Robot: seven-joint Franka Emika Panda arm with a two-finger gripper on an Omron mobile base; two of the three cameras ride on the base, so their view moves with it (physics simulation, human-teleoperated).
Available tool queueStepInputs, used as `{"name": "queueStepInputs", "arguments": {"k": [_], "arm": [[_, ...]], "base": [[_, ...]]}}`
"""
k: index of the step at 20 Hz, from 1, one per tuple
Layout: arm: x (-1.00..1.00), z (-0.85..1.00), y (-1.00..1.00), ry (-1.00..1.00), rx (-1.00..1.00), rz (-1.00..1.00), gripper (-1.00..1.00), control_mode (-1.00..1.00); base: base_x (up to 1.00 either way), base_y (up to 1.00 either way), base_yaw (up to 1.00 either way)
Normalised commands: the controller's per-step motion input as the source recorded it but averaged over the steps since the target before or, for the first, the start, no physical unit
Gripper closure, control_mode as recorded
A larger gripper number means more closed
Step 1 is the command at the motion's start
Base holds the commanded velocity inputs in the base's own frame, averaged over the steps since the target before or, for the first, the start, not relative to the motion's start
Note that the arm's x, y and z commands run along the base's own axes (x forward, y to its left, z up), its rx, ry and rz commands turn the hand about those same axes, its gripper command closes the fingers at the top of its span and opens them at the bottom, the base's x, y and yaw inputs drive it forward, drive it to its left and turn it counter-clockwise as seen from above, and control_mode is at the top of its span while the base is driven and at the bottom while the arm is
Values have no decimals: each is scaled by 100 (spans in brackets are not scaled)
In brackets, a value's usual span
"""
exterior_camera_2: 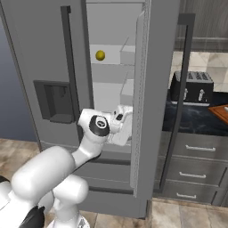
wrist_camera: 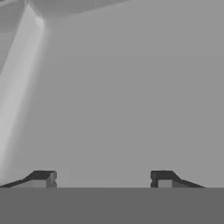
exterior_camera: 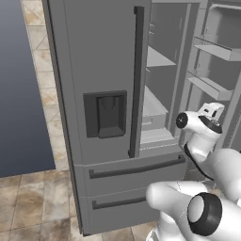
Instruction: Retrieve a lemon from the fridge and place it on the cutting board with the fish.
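In the left base view you face the fridge (exterior_camera: 108,70), its left door shut. That door carries a long dark vertical handle (exterior_camera: 137,80) and a dark dispenser panel (exterior_camera: 105,114). Below it you see two lower drawers (exterior_camera: 132,186). The right door stands open, exposing pale grey shelves (exterior_camera: 155,59) and door bins (exterior_camera: 214,49). The white arm (exterior_camera: 207,141) reaches toward the open compartment. Tan floor tiles (exterior_camera: 33,207) lie at left.

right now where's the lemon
In the right base view the lemon sits on an upper shelf inside the open fridge, just right of the closed door's dark handle, well above the arm's hand.
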Motion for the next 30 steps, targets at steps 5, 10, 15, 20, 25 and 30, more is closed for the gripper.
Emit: {"name": "queueStepInputs", "arguments": {"k": [5,10,15,20,25,30], "arm": [[29,-18,97,23,-7,0,-100,-100],[26,6,100,14,-14,-13,-100,-100],[35,-37,98,11,23,-21,-100,-100],[29,-43,49,-8,67,-20,-100,-100],[8,-5,35,-39,74,-14,-100,-100],[-4,11,40,-57,37,-8,-100,-100]], "base": [[0,0,0],[0,0,0],[0,0,0],[0,0,0],[0,0,0],[0,0,0]]}}
